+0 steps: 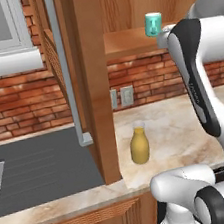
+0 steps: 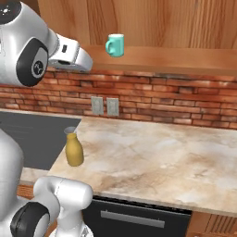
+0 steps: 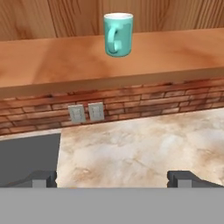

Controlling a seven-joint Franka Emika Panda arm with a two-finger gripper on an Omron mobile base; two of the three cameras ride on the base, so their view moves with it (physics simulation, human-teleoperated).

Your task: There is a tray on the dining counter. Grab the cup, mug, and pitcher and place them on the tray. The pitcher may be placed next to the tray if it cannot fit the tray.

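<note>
Mug (image 3: 118,34) upright on shelf (image 3: 65,61), handle camera-left.

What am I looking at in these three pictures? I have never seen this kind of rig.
It is a rendered kitchen with a white robot arm on a driving base. Two pictures come from cameras behind the arm, on its left and right; the third looks along its tool, whose two dark tips stand wide apart, holding nothing. A teal mug stands on a wooden shelf above the brick wall. Below, a yellow pitcher stands upright on the marble kitchen counter, beside a dark sink drainboard.
</note>
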